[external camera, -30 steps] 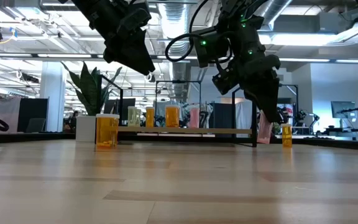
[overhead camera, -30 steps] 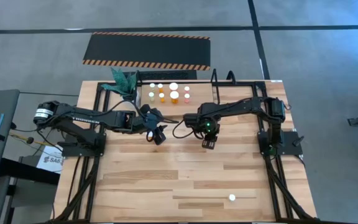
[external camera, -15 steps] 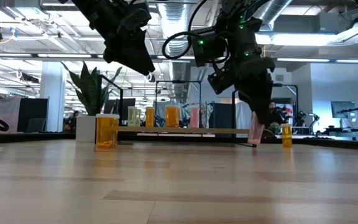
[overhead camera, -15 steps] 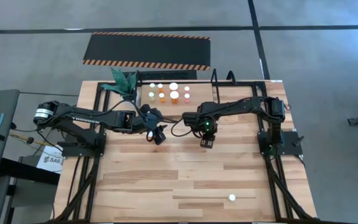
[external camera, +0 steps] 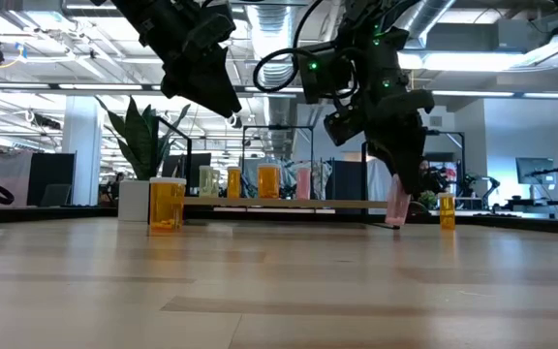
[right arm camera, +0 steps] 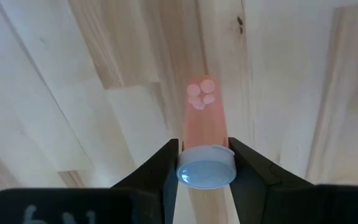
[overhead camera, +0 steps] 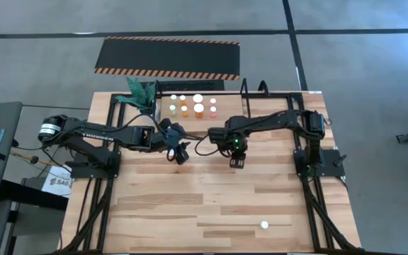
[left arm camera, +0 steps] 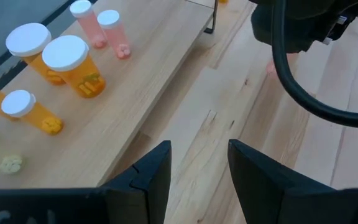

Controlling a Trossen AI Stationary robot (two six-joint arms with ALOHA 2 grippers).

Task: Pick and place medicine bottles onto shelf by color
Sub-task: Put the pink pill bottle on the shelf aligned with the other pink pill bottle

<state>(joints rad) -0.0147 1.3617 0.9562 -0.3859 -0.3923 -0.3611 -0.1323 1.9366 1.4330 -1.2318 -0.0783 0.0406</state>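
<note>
Right wrist view: right end effector [right arm camera: 205, 163] grips pink bottle [right arm camera: 204, 115].

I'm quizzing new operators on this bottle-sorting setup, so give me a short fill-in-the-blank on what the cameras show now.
1. The right gripper is shut on a small ____ bottle.
2. That bottle's cap is ____.
3. The left gripper holds ____.
4. At the shelf's left end in the low view stands a potted ____.

Missing words: pink; white; nothing; plant
</note>
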